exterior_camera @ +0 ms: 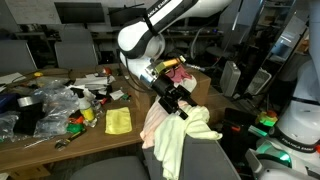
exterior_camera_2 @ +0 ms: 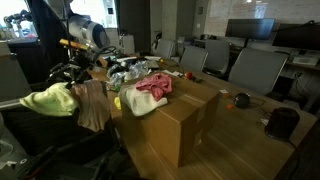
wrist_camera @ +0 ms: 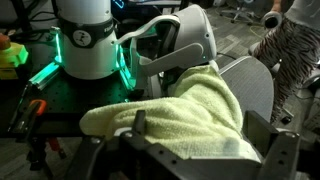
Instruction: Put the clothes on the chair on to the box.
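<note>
Pincer [wrist_camera: 190, 160] spread to its widest and empty, fingers straddling the pale yellow-green garment [wrist_camera: 185, 115] that fills the lower middle of the wrist view. The tips look just above the terry pile, though I can't tell if they touch. In an exterior view the pincer [exterior_camera: 178, 106] hangs at mid-frame over that same garment [exterior_camera: 190, 135], which is heaped on the grey chair [wrist_camera: 255, 95] with a whitish garment [exterior_camera: 155, 122] pressed against its left side. Further out, the cardboard box [exterior_camera_2: 175, 125] sits at centre frame with a pink garment [exterior_camera_2: 150, 88] already on top, so I'd say the job is partly done. The risks are a shallow bite that catches only a loose fold and lets the cloth slide out on the lift, or a grip that snags the whitish piece and drags it to the floor. A trailing hem could also sweep clutter off the tabletop [exterior_camera: 100, 142] or knock the pink one off.
</note>
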Motion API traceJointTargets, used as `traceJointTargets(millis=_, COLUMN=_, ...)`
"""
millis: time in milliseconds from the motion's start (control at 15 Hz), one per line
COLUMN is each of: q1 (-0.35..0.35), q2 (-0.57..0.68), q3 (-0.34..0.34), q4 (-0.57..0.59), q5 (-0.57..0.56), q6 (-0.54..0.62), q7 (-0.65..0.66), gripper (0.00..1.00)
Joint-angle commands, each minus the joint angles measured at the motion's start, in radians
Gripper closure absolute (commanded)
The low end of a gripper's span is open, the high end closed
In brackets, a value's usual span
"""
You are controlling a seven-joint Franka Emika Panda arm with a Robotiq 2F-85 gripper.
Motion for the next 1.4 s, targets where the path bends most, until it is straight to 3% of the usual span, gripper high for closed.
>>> traceJointTargets(millis=0, q1=0.000, q2=-0.006, q3=-0.006, q4=-0.004, q5=0.019, q6=0.010, q7=0.022, gripper=0.00)
traceJointTargets(millis=1067, q1=-0.001, q2=0.000, q3=-0.019, q4=0.001, q5=0.010, q6=0.045, q7=0.075, gripper=0.00)
traceJointTargets(millis=1133, q1=-0.001, q2=-0.001, q3=-0.020, q4=0.000, q5=0.011, q6=0.044, q7=0.075, gripper=0.25)
traceJointTargets(millis=1200, q1=-0.001, q2=0.000, q3=-0.020, q4=0.001, q5=0.010, q6=0.044, q7=0.075, gripper=0.26)
traceJointTargets(millis=1333, q1=-0.001, q2=0.003, q3=-0.021, q4=0.005, q5=0.009, q6=0.040, q7=0.077, gripper=0.42)
